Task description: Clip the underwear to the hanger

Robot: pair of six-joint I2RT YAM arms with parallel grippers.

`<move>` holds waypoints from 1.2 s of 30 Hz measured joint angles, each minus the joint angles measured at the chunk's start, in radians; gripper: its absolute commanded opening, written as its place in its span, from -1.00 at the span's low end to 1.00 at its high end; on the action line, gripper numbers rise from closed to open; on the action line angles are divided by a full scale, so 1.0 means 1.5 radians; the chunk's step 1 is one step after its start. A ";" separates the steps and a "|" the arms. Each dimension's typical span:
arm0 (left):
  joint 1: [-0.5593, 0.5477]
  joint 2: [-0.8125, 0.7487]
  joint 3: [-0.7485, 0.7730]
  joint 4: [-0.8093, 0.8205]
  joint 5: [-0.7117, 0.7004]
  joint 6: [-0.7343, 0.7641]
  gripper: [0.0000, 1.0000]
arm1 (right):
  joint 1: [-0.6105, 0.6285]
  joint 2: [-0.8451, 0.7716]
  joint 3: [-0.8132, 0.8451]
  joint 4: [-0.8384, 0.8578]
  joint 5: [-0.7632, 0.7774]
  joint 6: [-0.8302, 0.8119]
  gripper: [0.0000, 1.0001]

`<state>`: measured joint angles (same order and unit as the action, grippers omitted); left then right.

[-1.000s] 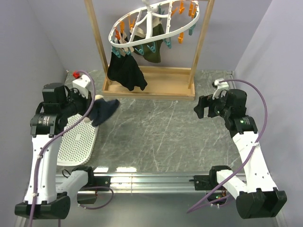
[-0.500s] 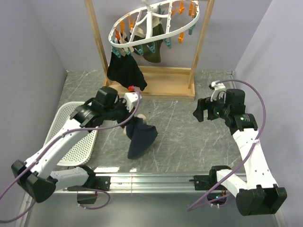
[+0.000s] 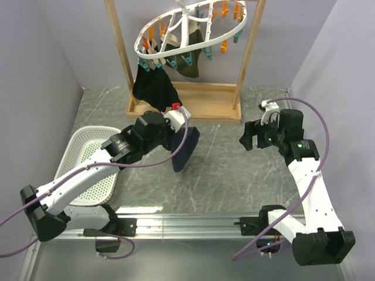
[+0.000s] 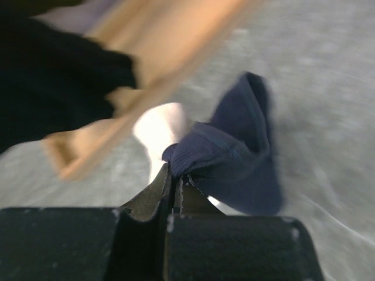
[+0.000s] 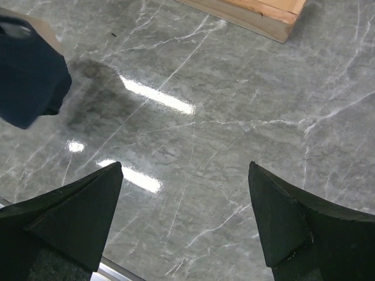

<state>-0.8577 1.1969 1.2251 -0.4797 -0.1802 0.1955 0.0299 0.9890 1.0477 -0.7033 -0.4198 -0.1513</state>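
Observation:
My left gripper is shut on the dark navy underwear, which hangs from it above the middle of the table. In the left wrist view the fabric bunches at the closed fingertips, with a pale patch beside it. The white oval hanger with orange and teal pegs hangs from the wooden frame at the back. My right gripper is open and empty at the right. Its wide-spread jaws look down on bare table, with the underwear at the upper left.
A black garment and an olive-green garment hang pegged under the hanger. The wooden frame stand has its base across the back of the table. A white perforated basket lies at the left.
My left arm has swung from the left toward the table's middle, carrying the underwear along. The right arm has barely moved.

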 measured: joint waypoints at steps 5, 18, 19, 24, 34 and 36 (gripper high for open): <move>0.003 0.053 0.028 0.071 -0.156 0.050 -0.99 | 0.000 0.025 0.013 -0.003 0.005 0.000 0.87; -0.052 0.034 -0.097 0.058 -0.076 0.029 -0.66 | 0.000 0.032 0.021 -0.006 0.000 -0.005 0.87; -0.061 0.027 -0.125 0.038 -0.036 0.030 -0.48 | 0.000 0.032 0.021 -0.007 -0.007 -0.008 0.87; -0.081 0.004 -0.228 -0.080 0.168 0.055 0.17 | 0.000 0.033 0.021 -0.018 -0.036 -0.024 0.85; 0.097 -0.095 -0.182 -0.163 0.291 0.045 0.33 | 0.007 0.129 0.031 -0.021 -0.099 -0.025 0.58; 0.207 -0.058 -0.161 -0.154 0.305 0.024 0.26 | 0.030 0.167 0.041 -0.003 -0.098 -0.012 0.49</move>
<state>-0.5480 1.1099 0.9840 -0.7109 0.2768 0.2317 0.0750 1.2388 1.1095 -0.7078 -0.5671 -0.1699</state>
